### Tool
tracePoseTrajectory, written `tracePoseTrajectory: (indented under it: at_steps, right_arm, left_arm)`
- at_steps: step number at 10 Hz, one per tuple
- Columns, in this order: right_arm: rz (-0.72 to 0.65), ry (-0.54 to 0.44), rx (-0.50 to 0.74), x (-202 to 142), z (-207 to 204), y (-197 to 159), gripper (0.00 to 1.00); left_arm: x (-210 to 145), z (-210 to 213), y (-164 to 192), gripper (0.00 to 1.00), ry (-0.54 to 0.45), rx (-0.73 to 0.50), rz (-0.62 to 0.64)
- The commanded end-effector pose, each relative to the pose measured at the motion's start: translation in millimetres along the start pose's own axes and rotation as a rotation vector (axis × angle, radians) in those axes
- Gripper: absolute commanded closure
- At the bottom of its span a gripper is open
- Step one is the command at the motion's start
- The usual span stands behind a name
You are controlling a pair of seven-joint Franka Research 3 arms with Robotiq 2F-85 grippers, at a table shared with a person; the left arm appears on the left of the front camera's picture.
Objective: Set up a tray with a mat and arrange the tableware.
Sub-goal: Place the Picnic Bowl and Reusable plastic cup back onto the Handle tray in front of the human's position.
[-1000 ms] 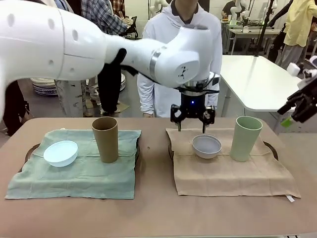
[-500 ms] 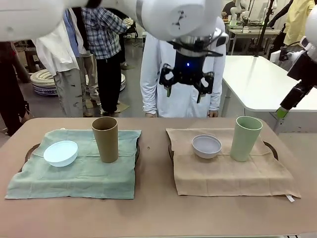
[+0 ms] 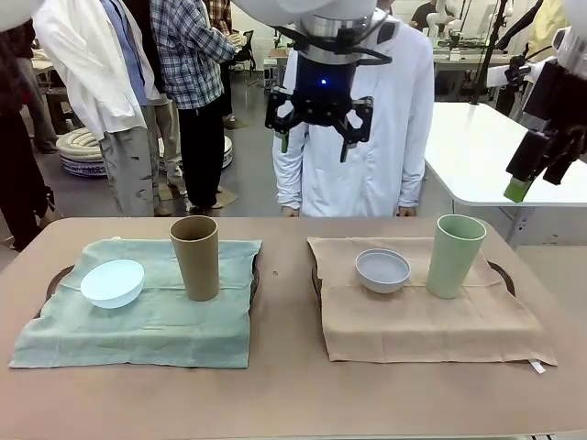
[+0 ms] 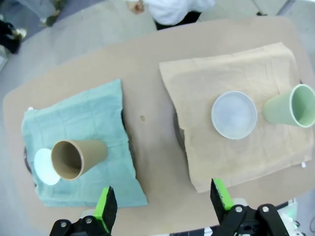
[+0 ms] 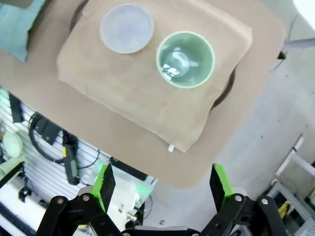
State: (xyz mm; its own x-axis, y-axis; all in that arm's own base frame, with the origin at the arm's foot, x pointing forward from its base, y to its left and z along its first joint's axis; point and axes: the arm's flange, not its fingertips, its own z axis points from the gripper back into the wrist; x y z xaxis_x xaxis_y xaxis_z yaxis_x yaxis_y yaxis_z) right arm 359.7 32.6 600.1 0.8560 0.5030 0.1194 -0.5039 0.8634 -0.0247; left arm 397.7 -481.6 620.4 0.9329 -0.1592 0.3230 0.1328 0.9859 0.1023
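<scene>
well, my left claw (image 3: 319, 124) hangs wide and empty, upper middle of frame, above and to the left of the grey-white bowl (image 3: 382, 270); right claw (image 5: 162, 187) wide too, over the green tumbler (image 5: 185, 59).

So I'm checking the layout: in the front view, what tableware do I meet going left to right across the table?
Light blue bowl → brown tumbler → pale grey-white bowl → pale green tumbler. The first two sit on the green mat, the last two on the beige mat.
</scene>
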Motion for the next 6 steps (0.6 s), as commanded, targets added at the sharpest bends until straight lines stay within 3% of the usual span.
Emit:
tracePoseTrajectory:
  at_steps: [1,6]
  right_arm:
    - [0.003,-0.006,-0.046,-0.3,-7.5,-2.9,0.00]
    - [0.003,-0.006,-0.046,-0.3,-7.5,-2.9,0.00]
  left_arm:
    - [0.4,-3.0,-9.6,0.00,-0.005,-0.015,-0.028]
    - [0.4,-3.0,-9.6,0.00,-0.005,-0.015,-0.028]
